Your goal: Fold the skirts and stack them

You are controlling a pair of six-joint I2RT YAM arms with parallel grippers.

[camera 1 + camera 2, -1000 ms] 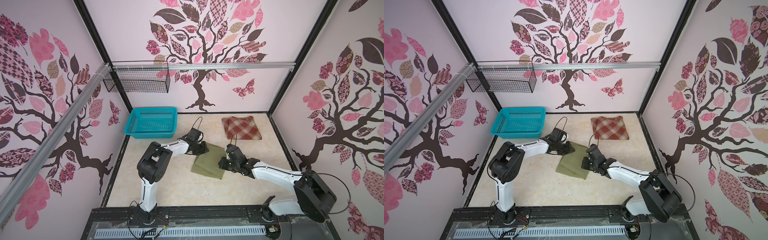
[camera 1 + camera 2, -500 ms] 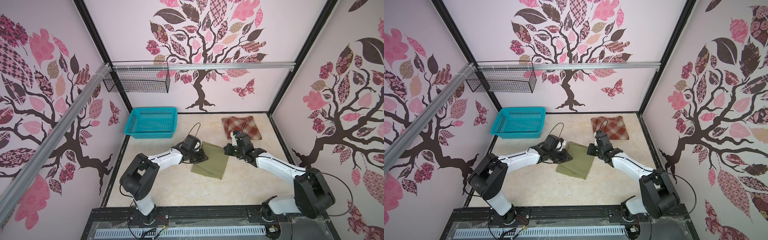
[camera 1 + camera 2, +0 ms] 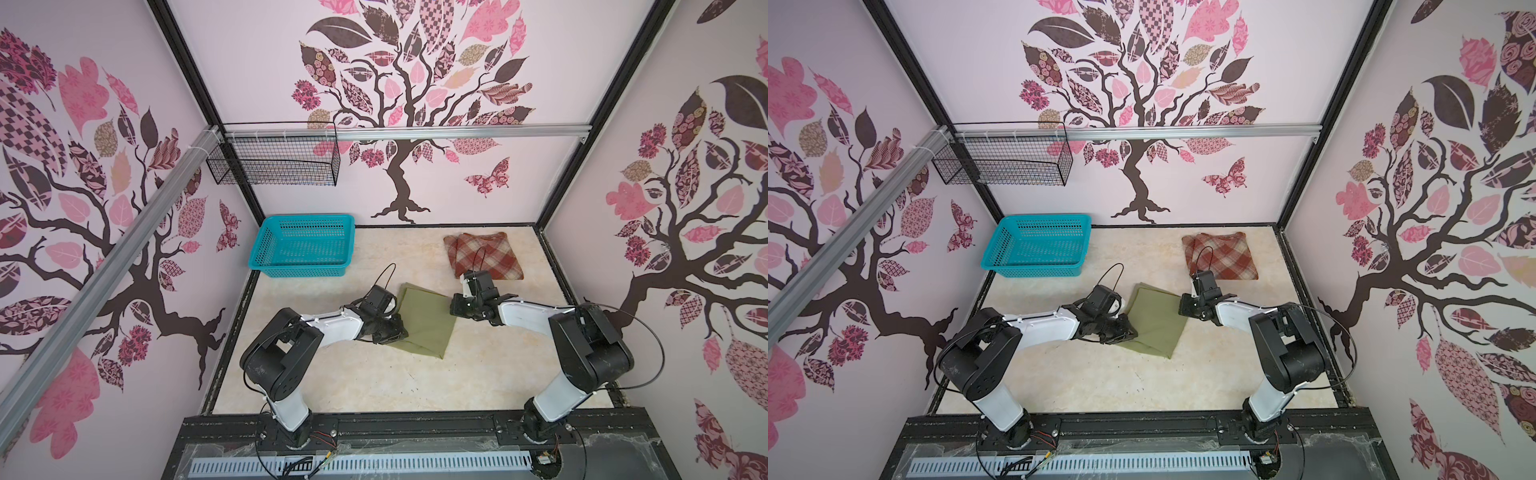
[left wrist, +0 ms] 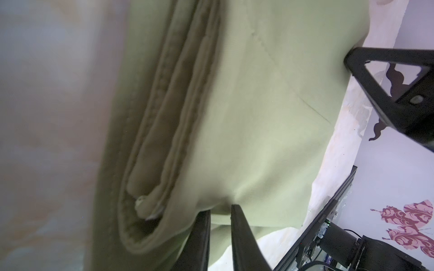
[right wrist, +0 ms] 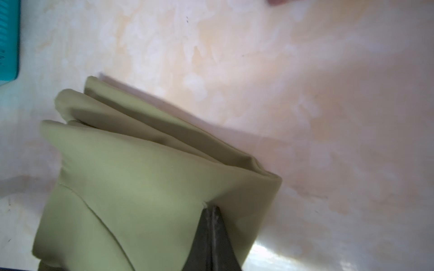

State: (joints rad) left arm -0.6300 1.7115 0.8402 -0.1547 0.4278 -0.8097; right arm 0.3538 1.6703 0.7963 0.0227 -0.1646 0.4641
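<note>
Olive-green skirt (image 3: pixel 428 322) folded in the middle of the worktop (image 3: pixel 374 382), nipped on one edge by the left end effector (image 4: pixel 220 211) and on the opposite edge by the right end effector (image 5: pixel 211 210), the right closed tight on the cloth, the left part open. Plaid skirt (image 3: pixel 486 255) folded flat near the back right corner, apart from it; turquoise basket (image 3: pixel 303 245) at back left.

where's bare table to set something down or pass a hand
Widest: the front strip of table between olive skirt and front rail. Also the back gap between basket and plaid skirt. Crowded: centre, both arms at the olive skirt.
</note>
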